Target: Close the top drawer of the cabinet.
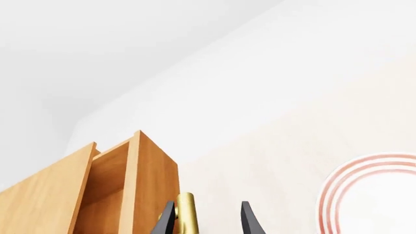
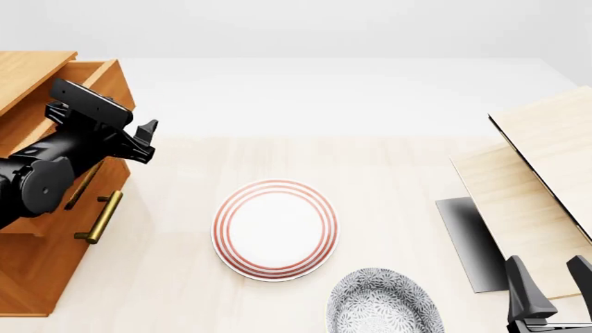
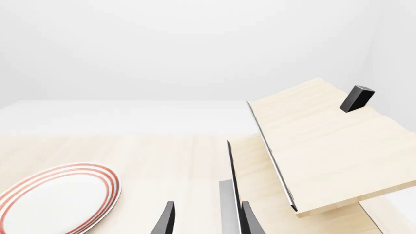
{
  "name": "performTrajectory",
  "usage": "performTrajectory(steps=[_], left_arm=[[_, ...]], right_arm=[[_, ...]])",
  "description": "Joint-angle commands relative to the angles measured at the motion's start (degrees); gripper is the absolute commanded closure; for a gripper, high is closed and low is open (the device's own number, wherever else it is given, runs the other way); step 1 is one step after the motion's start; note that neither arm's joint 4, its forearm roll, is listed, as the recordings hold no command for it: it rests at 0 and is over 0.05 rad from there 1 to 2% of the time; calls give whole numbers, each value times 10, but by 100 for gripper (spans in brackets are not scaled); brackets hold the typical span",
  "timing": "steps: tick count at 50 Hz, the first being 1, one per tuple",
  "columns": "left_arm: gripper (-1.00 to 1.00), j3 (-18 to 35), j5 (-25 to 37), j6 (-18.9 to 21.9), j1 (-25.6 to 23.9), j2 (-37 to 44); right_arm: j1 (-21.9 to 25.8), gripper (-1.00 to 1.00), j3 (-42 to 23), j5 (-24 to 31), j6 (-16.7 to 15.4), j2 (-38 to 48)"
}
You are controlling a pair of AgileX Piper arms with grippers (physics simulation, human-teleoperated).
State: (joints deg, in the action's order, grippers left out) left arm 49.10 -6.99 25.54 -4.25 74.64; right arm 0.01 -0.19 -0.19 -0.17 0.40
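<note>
The orange-brown cabinet (image 2: 37, 257) stands at the table's left edge. Its top drawer (image 2: 97, 75) sticks out a little, with its box open at the top. In the left wrist view the drawer's front panel (image 1: 155, 180) is close ahead, and the end of its brass handle (image 1: 186, 214) lies between my fingers, beside one fingertip (image 1: 166, 220). My left gripper (image 2: 143, 142) is open at the drawer front, and the arm hides most of that handle in the front view. The lower drawer's handle (image 2: 100, 216) shows below. My right gripper (image 2: 550, 284) is open and empty at the front right.
A white plate with red rings (image 2: 274, 229) lies in the middle of the table (image 2: 370, 159). A grey patterned plate (image 2: 384, 305) lies at the front edge. Pale light-wood panels (image 2: 545, 173) stand tilted at the right, with a small black block (image 3: 357, 98) on them.
</note>
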Motion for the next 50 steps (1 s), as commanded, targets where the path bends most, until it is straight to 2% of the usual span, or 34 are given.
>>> performTrajectory(steps=[1,16,23,29,30,32,46,50], left_arm=[[-100,-25,-12,35,44,26],[-100,-44,-36,67,94,32],[-100,-45,-35,59,113,26],[-100,-60,-57,60,140,28],[-100,-68,-74,77,154,34],[-100,-70,-88,87,173,39],[-100,-78,-125,98,221,45],[-100,-80,-124,98,217,42]], right_arm=[[0,-100,0,0,0,0],[0,-100,0,0,0,0],[0,-100,0,0,0,0],[0,-100,0,0,0,0],[0,-100,0,0,0,0],[0,-100,0,0,0,0],[0,-100,0,0,0,0],[0,-100,0,0,0,0]])
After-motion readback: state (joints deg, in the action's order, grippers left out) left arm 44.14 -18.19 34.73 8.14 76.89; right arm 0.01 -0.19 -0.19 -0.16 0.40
